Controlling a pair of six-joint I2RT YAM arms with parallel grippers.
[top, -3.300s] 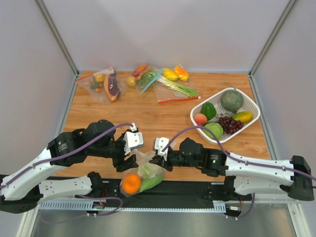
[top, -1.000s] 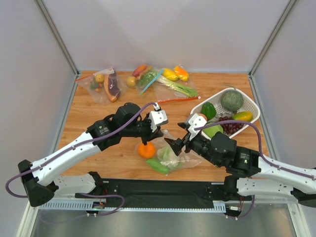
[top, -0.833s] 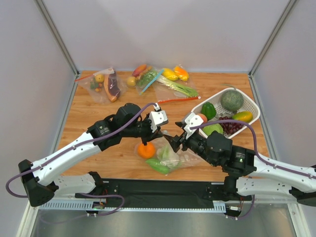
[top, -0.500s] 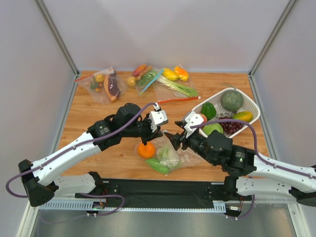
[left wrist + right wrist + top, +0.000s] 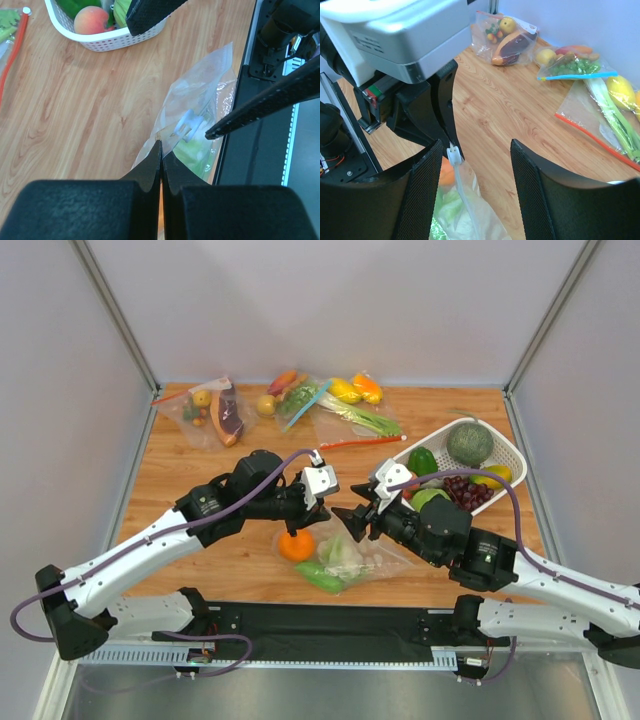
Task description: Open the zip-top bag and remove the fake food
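Wooden table point(image 5: 196, 472); filled zip-top bag point(image 5: 347, 553)

The top camera looks steeply down from above and behind the arm bases, taking in the whole bench point(image 5: 180, 465). Both wrist cameras hang close over the zip-top bag point(image 5: 375, 558), sighting along their own jaws from opposite sides of it; all three views share that bag.

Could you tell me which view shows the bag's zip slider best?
Left wrist: the slider lies unobstructed on the bag. Right wrist shows it beside the left pincer; top view cannot resolve it.
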